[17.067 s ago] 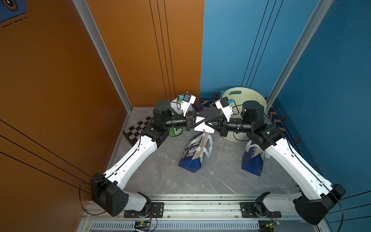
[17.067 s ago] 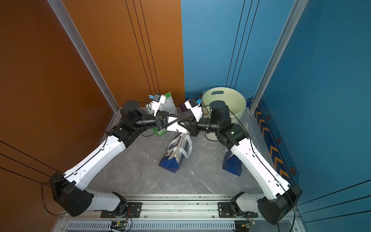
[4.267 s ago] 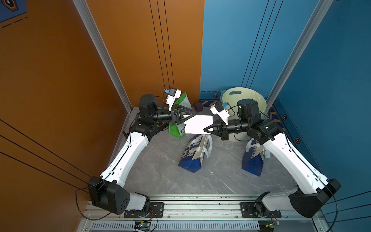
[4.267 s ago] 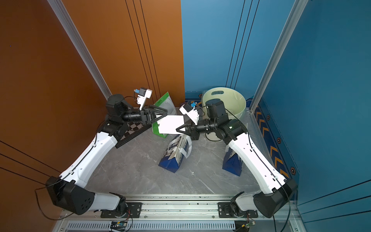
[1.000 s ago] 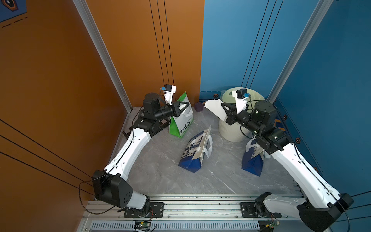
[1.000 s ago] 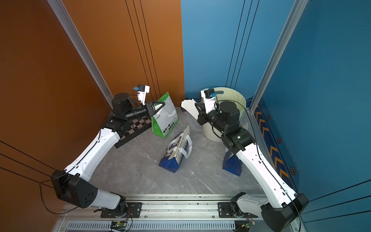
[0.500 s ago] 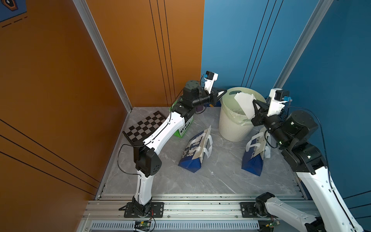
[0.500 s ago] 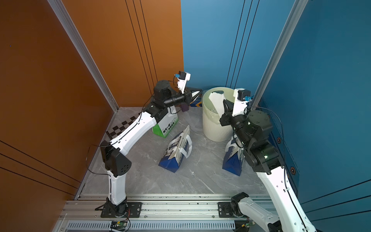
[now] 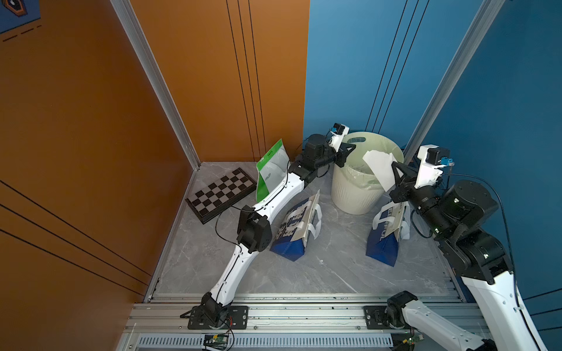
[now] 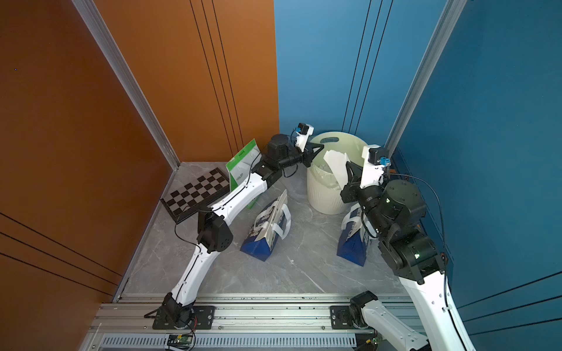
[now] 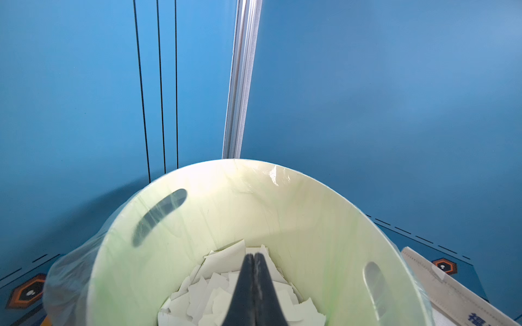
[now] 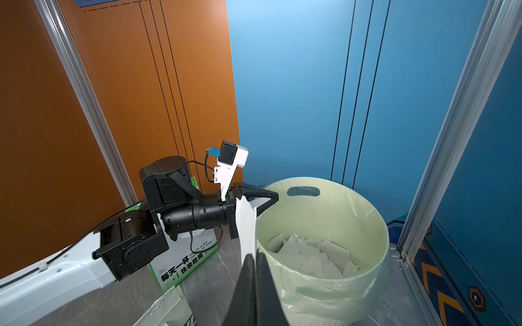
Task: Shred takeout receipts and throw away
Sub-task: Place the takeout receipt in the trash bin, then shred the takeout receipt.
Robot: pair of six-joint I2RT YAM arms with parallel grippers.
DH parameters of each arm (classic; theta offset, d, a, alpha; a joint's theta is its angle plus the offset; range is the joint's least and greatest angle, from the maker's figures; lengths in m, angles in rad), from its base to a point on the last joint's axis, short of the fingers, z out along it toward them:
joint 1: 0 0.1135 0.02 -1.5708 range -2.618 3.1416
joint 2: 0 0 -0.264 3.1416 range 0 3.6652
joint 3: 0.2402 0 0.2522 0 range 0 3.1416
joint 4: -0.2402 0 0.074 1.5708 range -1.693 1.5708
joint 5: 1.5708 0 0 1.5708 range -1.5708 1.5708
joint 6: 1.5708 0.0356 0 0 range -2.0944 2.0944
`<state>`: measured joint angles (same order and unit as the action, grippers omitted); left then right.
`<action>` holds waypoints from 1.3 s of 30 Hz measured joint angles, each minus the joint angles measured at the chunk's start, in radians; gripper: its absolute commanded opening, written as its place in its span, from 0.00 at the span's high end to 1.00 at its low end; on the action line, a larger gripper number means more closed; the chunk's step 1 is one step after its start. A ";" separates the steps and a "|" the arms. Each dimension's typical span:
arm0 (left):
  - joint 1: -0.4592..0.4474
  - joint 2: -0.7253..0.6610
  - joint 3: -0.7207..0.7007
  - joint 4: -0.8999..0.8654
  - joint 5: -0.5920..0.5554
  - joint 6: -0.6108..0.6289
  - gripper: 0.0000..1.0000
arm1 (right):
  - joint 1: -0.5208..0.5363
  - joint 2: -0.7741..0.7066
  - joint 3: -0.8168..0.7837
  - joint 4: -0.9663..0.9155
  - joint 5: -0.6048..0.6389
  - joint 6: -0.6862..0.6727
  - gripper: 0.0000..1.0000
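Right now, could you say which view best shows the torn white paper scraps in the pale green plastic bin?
The right wrist view: most torn white paper scraps show clearly. Left wrist view: the left gripper hides some. Both top views: hardly any.

Left fingers [image 11: 245,282] pressed together; right fingers [image 12: 245,288] pinched shut.

In both top views the left arm [image 9: 273,197] covers part of the green-and-white bag [image 9: 272,165] and the right arm [image 9: 456,206] hides part of the blue-and-white bag [image 9: 381,243] near the table's [image 9: 304,273] right edge, while the bin's [image 11: 254,203] base and much of its paper scraps [image 11: 220,262] fall outside the left wrist view.
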<state>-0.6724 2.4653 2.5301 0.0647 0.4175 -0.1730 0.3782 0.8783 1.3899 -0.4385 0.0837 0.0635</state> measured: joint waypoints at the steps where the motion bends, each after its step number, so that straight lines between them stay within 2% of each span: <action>1: -0.004 0.002 0.000 0.000 -0.006 0.009 0.78 | 0.000 0.000 0.000 -0.002 0.000 0.000 1.00; 3: -0.008 0.002 0.000 0.001 -0.017 0.028 0.65 | 0.000 -0.003 0.000 -0.006 0.000 0.000 1.00; 5: -0.011 0.002 0.000 0.008 -0.025 0.040 0.57 | 0.000 -0.007 -0.002 -0.008 0.000 0.000 1.00; 13: -0.001 0.000 0.000 0.013 -0.025 0.053 0.43 | 0.000 -0.010 -0.004 -0.019 0.002 0.000 1.00; 22: 0.031 -0.066 -0.032 -0.075 0.034 0.073 0.43 | -0.001 -0.002 -0.006 -0.025 0.008 0.005 1.00; 29: 0.010 -0.076 -0.040 -0.182 0.072 0.106 0.43 | -0.001 -0.005 -0.008 -0.026 0.008 0.005 1.00; 39: 0.012 -0.179 -0.140 -0.301 0.061 0.192 0.35 | -0.001 -0.003 -0.008 -0.026 0.008 0.005 1.00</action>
<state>-0.6601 2.2864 2.3905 -0.2359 0.4789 0.0193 0.3775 0.8749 1.3815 -0.4644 0.0917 0.0685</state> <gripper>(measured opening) 0.635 0.045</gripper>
